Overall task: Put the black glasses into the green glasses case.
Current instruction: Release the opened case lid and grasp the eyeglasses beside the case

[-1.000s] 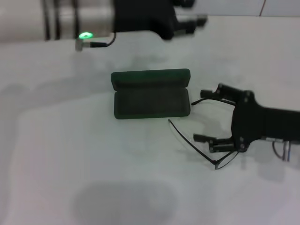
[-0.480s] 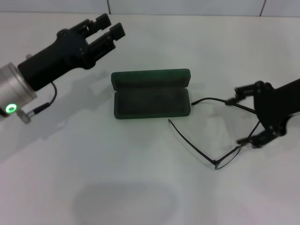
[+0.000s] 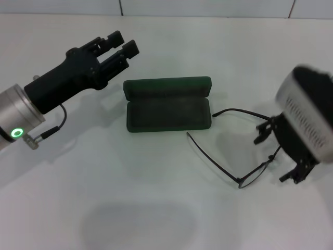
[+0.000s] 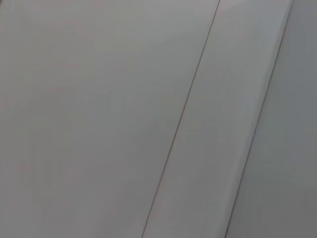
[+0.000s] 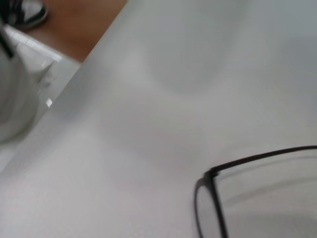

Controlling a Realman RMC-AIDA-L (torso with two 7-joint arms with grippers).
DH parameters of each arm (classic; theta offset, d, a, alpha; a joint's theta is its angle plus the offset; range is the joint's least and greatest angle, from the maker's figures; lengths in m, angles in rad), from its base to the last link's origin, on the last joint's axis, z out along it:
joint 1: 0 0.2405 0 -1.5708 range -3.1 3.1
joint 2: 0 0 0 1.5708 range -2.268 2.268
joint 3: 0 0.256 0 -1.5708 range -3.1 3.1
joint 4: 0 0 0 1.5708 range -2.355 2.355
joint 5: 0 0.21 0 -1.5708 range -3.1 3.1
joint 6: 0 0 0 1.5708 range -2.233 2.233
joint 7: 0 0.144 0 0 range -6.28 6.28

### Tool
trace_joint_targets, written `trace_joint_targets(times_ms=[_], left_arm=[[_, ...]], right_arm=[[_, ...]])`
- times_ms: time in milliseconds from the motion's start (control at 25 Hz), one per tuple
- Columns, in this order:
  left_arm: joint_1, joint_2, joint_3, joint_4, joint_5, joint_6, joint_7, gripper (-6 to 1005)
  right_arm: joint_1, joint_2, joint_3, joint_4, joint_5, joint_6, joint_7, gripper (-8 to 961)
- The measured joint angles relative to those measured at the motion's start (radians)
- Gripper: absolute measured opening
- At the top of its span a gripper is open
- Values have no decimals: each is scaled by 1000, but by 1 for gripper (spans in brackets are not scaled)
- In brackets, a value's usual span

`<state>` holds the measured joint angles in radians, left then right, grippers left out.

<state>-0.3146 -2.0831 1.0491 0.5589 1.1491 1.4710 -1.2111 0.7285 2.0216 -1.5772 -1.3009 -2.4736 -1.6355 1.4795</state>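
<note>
While green glasses case (image 3: pixel 167 104) sits open mid-table, hard rectangular clamshell, rounded corners, matte dark lining, lid upright at far edge. Black glasses (image 3: pixel 237 156) lie unfolded just right of case on white table (image 3: pixel 104 177); thin wire frame, slender temples pointing toward case. Right gripper (image 3: pixel 278 153) over lens end, fingers spread, holding nothing. Left gripper (image 3: pixel 118 44) raised far-left of case, fingers slightly parted, empty.
</note>
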Motion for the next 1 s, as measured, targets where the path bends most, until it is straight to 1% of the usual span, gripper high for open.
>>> trace_joint_targets(times_ms=[200,360,560,760,960,1000], left_arm=[[-32,5,1,-32,0,1,2,532],[-36,6,4,-33,0,1,2,532],[-40,6,3,-33,1,0,3,532],[-50,6,1,-36,1,-9,3,532],[-52,6,0,-37,1,-11,3,532],[-52,6,0,-37,1,-11,4,532]], right_arm=[[13,3,-138,42,-41,91,36,830],[26,6,-193,73,-58,148,53,817],[24,6,-235,74,-48,197,52,791],[25,5,-254,82,-38,218,53,760],[28,4,-261,91,-33,228,53,690],[28,5,-261,91,-33,230,53,689]])
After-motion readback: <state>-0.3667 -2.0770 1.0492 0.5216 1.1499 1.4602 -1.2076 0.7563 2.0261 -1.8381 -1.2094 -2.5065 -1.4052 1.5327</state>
